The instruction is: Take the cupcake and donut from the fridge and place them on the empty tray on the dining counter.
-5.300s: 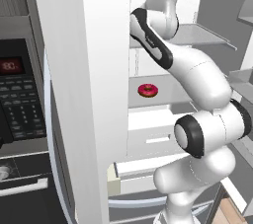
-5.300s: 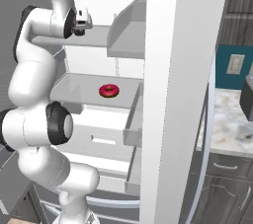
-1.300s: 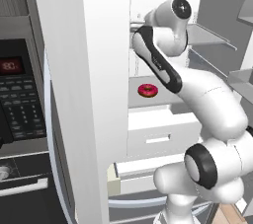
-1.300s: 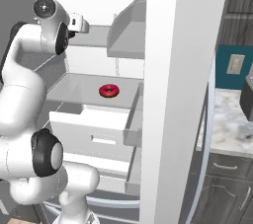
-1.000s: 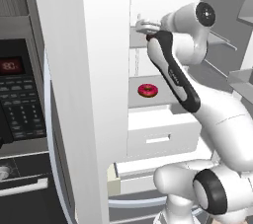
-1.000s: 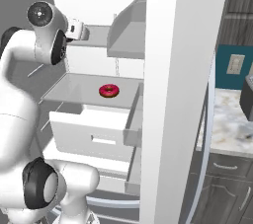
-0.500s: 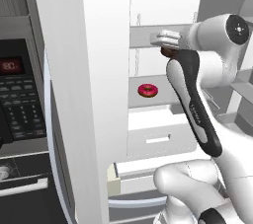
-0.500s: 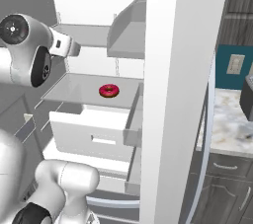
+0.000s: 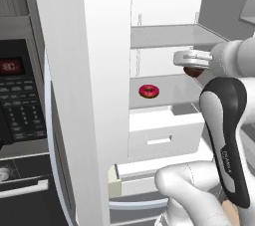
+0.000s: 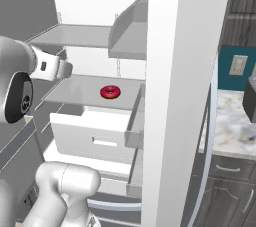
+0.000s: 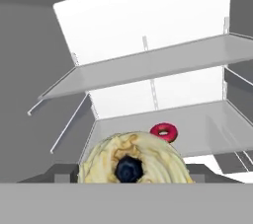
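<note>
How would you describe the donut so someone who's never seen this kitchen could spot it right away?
Look into the open fridge, with its white interior. On the middle shelf, just above the pulled-out drawer, lies the donut. It is a small ring with glossy red-pink glaze, unlike the swirly cream-topped cupcake nearer the gripper.

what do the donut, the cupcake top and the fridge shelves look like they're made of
Donut: baked ring under glossy red-pink glaze, judging by its sheen.
Cupcake: pale yellow piped frosting, ridged in swirls, with a dark berry-like centre.
Fridge shelf: smooth flat grey pane, possibly glass or plastic; hard to tell.
</note>
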### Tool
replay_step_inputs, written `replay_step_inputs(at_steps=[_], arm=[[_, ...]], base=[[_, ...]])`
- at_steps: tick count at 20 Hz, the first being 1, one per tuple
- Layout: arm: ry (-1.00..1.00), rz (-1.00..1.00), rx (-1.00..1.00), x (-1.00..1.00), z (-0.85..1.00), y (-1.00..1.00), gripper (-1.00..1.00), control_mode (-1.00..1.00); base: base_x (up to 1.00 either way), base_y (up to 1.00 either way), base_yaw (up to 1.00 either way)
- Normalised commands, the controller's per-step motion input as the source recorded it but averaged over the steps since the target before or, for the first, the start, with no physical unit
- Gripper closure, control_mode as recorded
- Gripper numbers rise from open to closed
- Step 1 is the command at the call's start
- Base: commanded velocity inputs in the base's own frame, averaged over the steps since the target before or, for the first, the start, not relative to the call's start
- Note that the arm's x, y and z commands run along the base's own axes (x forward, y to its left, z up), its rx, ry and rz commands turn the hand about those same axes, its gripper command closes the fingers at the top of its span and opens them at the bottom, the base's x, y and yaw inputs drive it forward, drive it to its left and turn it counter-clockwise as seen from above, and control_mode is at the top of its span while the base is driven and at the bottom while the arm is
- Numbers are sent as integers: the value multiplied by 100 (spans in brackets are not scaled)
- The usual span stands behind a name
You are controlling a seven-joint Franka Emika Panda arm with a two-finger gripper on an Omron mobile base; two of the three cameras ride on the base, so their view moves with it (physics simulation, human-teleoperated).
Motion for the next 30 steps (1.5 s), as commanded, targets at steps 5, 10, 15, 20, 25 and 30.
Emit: replay_step_inputs(at_steps=[5, 10, 15, 20, 25, 30], arm=[[0, 0, 0, 0, 0, 0, 100, 100], [0, 0, 0, 0, 0, 0, 100, 100], [0, 0, 0, 0, 0, 0, 100, 100], [0, 0, 0, 0, 0, 0, 100, 100], [0, 0, 0, 0, 0, 0, 100, 100], [0, 0, 0, 0, 0, 0, 100, 100]], base=[[-100, -22, 0], [-100, 0, 0], [-100, 0, -2], [-65, 16, -69], [-5, 1, -99], [0, 0, -100]])
